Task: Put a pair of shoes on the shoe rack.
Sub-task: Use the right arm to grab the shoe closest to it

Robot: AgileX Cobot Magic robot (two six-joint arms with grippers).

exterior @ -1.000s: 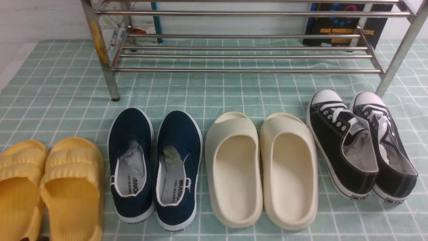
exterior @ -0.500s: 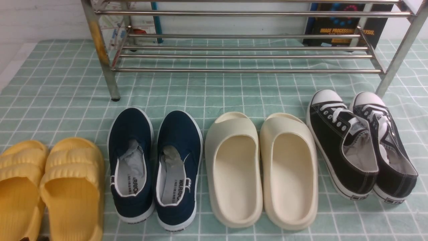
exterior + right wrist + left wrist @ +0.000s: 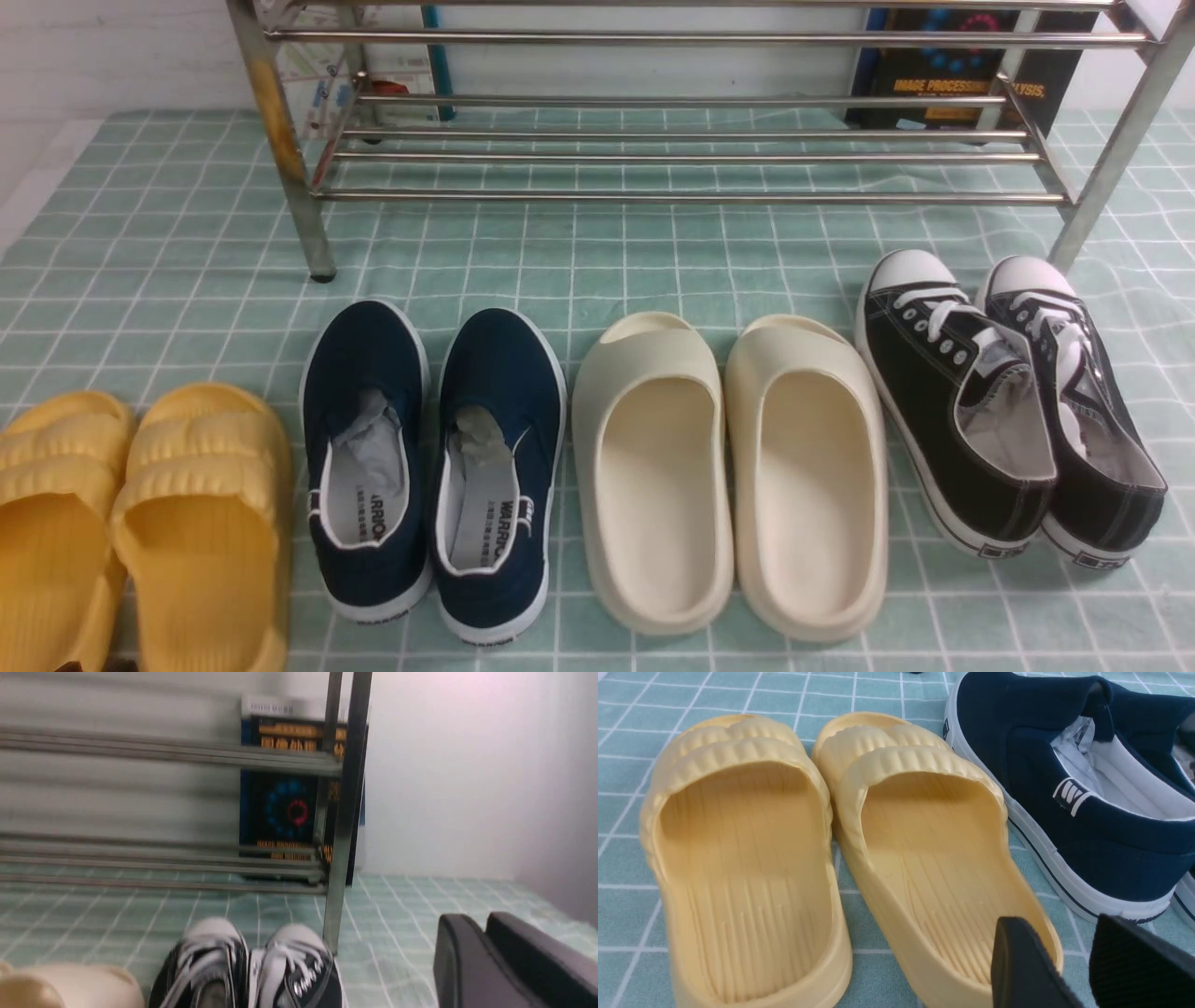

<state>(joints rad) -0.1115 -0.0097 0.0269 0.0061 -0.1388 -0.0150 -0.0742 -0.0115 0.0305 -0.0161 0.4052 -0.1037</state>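
The pair of shoes, two black sneakers (image 3: 943, 401) (image 3: 1083, 411) with white laces and toe caps, stands side by side at the right end of the row, toes toward the shoe rack (image 3: 691, 196). The right wrist view shows their toes (image 3: 210, 961) (image 3: 299, 961) low down beside the rack's leg (image 3: 343, 812). My right gripper (image 3: 481, 921) hovers to the right of them; its fingers are slightly apart with nothing held. My left gripper (image 3: 1057, 924) is open and empty over the heel of a yellow slide. Neither gripper shows in the front view.
From the left, the row on the green checked cloth (image 3: 597, 271) holds yellow slides (image 3: 140, 523), navy slip-ons (image 3: 429, 457) and cream slides (image 3: 728, 467). A dark book (image 3: 962, 75) leans behind the rack's right end. A wall (image 3: 467, 765) rises to the right.
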